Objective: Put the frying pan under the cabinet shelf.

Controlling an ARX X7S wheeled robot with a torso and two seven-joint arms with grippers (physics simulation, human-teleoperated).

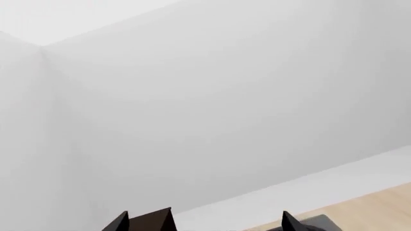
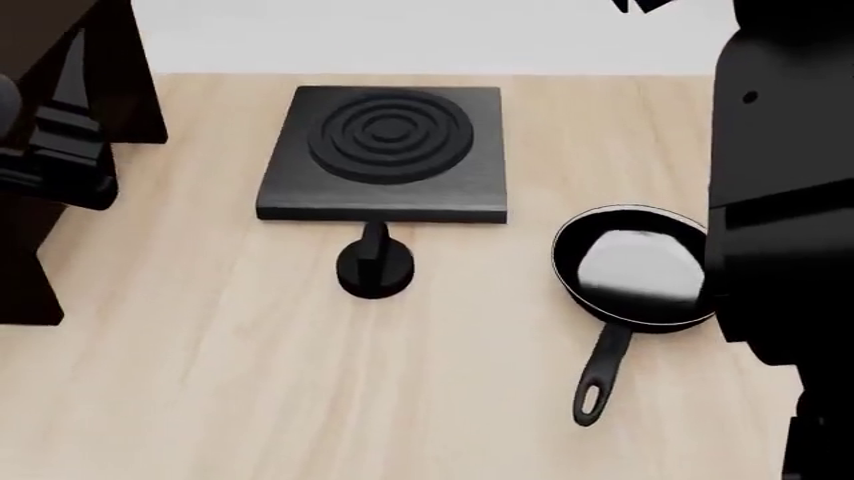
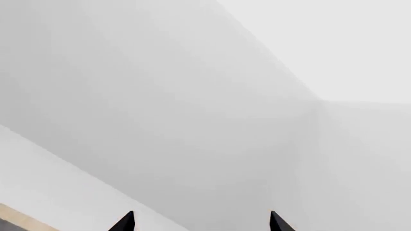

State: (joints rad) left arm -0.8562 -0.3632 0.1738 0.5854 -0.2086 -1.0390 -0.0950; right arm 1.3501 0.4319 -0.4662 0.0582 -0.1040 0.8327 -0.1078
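Observation:
The frying pan (image 2: 630, 266) lies on the wooden table at the right of the head view, pale inside, its long black handle (image 2: 597, 380) pointing toward me. The dark brown cabinet shelf (image 2: 67, 50) stands at the far left, and a corner of the cabinet shelf (image 1: 153, 222) shows in the left wrist view. My left gripper (image 1: 204, 225) is open, aimed at the white wall, nothing between its fingertips (image 1: 119, 224). My right gripper (image 3: 200, 224) is also open and empty, its fingertips (image 3: 126, 223) wide apart. The right arm (image 2: 787, 200) rises beside the pan and hides its right rim.
A square black burner plate (image 2: 387, 150) with concentric rings sits at the middle back. A small black knob-like stand (image 2: 375, 266) is just in front of it. The left arm (image 2: 60, 140) hangs in front of the cabinet. White walls surround the table (image 2: 240, 380).

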